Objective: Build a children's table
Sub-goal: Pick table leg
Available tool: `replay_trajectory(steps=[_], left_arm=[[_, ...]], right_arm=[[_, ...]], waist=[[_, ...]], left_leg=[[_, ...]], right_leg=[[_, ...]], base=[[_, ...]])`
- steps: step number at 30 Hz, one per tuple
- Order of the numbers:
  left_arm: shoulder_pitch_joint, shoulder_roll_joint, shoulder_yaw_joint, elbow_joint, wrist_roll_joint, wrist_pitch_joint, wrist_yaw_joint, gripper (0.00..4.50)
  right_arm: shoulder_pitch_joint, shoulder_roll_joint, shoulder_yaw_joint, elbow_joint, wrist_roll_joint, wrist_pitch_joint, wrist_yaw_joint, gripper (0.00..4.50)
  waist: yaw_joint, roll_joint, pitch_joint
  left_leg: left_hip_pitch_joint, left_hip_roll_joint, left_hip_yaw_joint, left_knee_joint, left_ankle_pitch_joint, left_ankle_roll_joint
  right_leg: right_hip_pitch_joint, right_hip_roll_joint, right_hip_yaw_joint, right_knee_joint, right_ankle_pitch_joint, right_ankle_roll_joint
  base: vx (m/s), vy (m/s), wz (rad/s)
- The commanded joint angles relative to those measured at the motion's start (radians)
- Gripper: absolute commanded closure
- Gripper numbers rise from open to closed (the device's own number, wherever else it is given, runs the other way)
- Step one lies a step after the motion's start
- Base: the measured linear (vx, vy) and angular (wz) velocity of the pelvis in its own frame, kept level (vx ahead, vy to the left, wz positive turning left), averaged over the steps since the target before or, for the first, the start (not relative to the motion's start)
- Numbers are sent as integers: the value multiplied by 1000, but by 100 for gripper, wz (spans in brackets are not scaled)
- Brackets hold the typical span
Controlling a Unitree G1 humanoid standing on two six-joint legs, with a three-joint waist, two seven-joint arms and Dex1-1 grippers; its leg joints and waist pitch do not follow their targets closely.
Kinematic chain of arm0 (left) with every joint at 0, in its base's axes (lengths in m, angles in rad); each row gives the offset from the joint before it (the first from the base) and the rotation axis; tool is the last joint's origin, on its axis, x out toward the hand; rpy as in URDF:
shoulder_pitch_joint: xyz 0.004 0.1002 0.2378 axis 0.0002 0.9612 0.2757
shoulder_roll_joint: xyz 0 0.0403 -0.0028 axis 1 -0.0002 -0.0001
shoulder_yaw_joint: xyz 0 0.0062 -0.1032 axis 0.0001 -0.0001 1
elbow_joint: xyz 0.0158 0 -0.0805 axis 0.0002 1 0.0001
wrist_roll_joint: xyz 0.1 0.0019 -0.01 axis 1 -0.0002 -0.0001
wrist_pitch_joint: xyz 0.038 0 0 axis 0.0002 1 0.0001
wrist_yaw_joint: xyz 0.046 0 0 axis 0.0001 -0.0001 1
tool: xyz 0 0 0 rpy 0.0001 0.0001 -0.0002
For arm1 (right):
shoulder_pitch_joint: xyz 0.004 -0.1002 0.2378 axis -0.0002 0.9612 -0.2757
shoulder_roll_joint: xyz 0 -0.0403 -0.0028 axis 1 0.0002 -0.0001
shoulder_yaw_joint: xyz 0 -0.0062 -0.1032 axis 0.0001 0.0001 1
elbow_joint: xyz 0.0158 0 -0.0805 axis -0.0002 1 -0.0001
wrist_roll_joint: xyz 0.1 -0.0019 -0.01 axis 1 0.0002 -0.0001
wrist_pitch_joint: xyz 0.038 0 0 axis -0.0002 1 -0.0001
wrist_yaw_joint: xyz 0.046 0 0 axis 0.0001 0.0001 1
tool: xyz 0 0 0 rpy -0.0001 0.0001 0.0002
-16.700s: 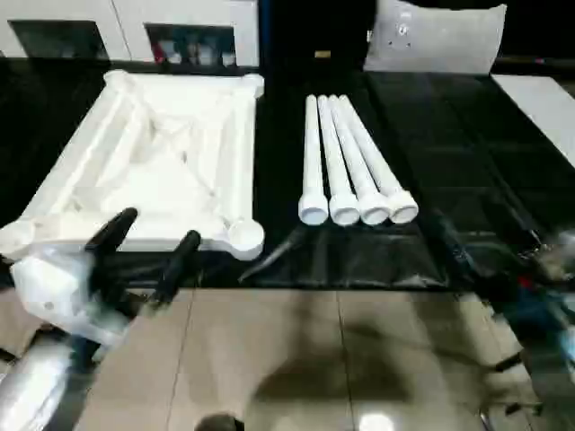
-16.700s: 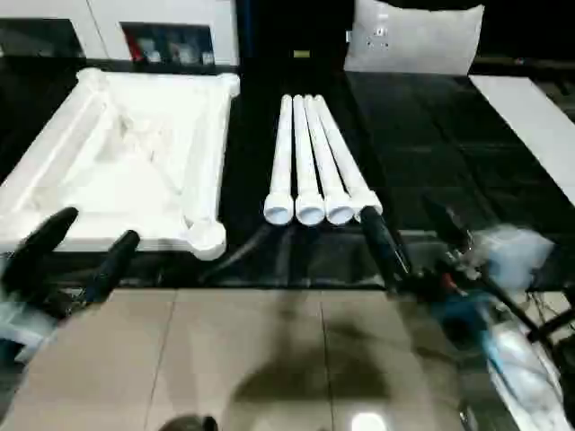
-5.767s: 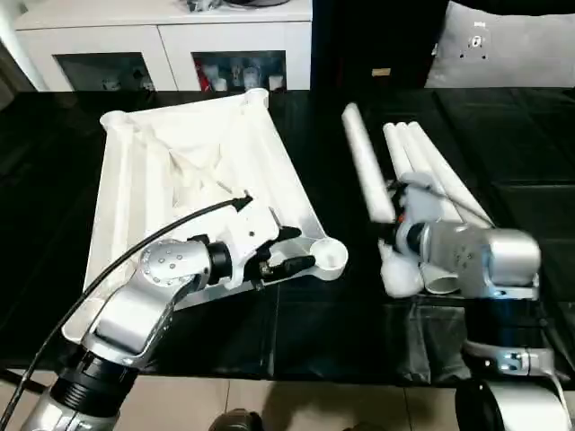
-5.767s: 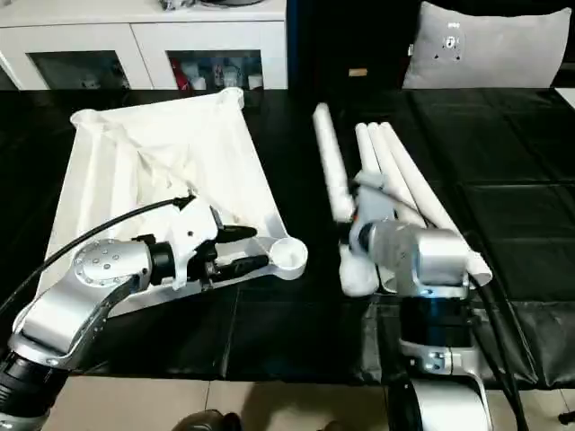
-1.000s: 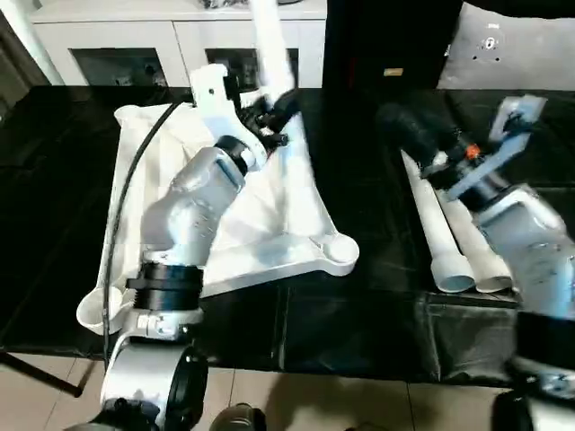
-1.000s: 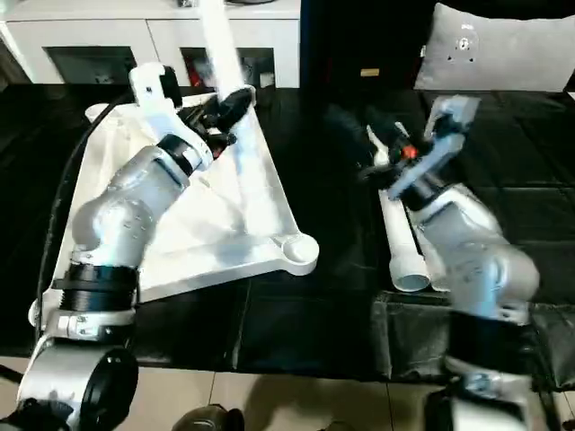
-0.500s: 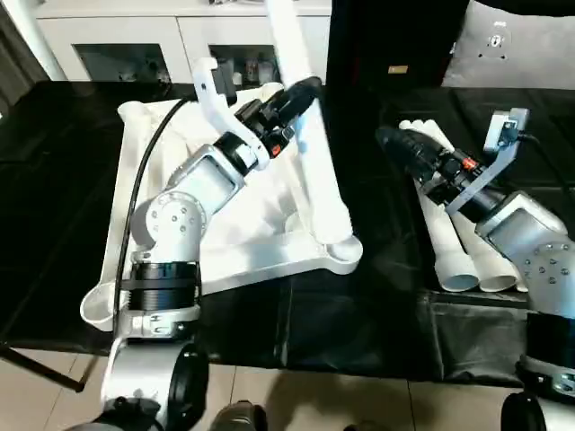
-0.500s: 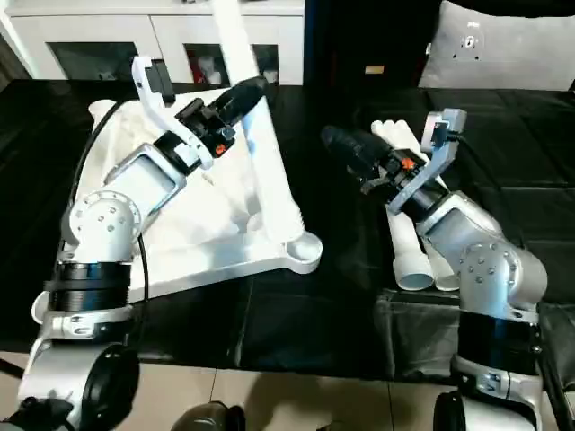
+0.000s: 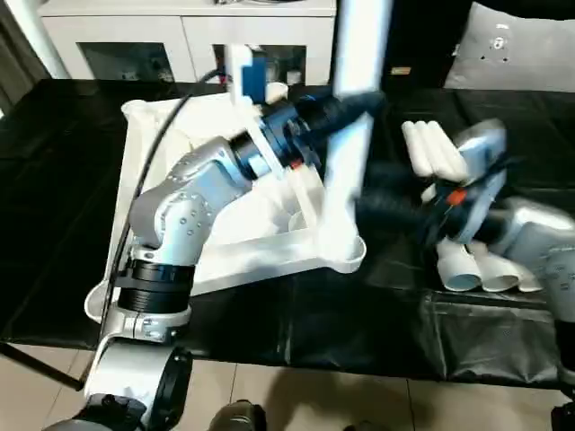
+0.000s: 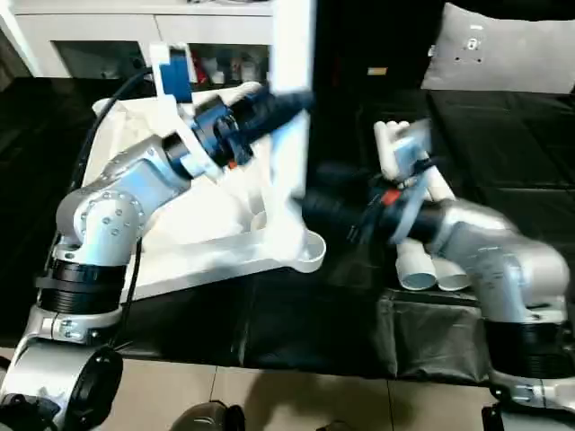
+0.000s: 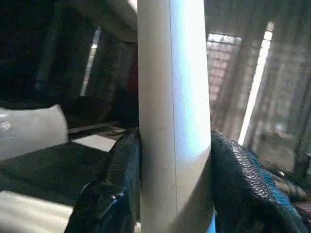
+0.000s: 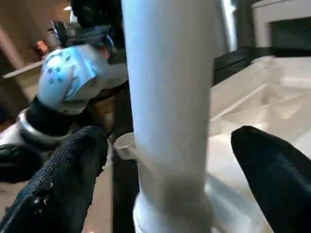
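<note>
The children's table top (image 9: pixel 220 262) lies upside down on the black worktable, ribs facing up. My left gripper (image 9: pixel 349 106) is shut on a white leg (image 9: pixel 346 171) and holds it nearly upright. The leg's wide lower end is in the air above the near right corner socket (image 9: pixel 349 254). In the left wrist view the leg (image 11: pixel 172 97) fills the gap between the black fingers (image 11: pixel 121 170). My right gripper (image 10: pixel 328 211) is open, with its fingers (image 12: pixel 63 184) on either side of the leg's lower part and clear of it. Three more legs (image 9: pixel 445 180) lie side by side on the right.
The black-covered worktable (image 9: pixel 359 332) ends at a front edge above the tiled floor (image 9: pixel 296 409). A white cabinet (image 9: pixel 153 45) stands behind the table top, and a grey cushion (image 9: pixel 521 45) lies at the back right.
My left arm has swung the leg to the right and stood it more upright over the corner socket. My right gripper has moved left, and now straddles the leg's lower part.
</note>
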Motion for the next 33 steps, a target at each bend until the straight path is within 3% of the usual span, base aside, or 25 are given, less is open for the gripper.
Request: replay_trajectory(steps=[1,5,12,21,33], left_arm=[[-17,10,-11,-29,5,-23,-30,271],[-13,5,-25,-38,12,-32,-60,271],[-5,19,-48,-55,-8,-8,-113,271],[6,24,-63,-58,-7,-3,-145,271],[24,18,-67,-62,6,-10,-140,271]], right_arm=[[-11,-13,19,-16,-8,0,29,0],[-15,-19,76,0,-56,-42,72,0],[-23,-18,104,14,-83,-70,96,0],[-14,-28,113,-1,-79,-84,144,80],[-17,-14,100,2,-73,-89,153,175]], waist=[[5,-31,-82],[5,-31,-83],[5,-32,-80],[3,-31,-77],[4,-31,-77]], left_leg=[[30,79,-24,-54,-12,127],[31,80,-22,-55,-27,121],[32,80,-19,-57,-52,113],[34,80,-19,-63,-106,86],[33,80,-19,-64,-106,85]], right_leg=[[52,-93,31,-66,38,-272],[51,-93,30,-67,18,-269],[48,-94,30,-70,-22,-268],[46,-95,32,-79,-92,-253],[44,-95,32,-81,-104,-243]], base=[[0,0,0],[0,0,0],[0,0,0],[0,0,0],[0,0,0]])
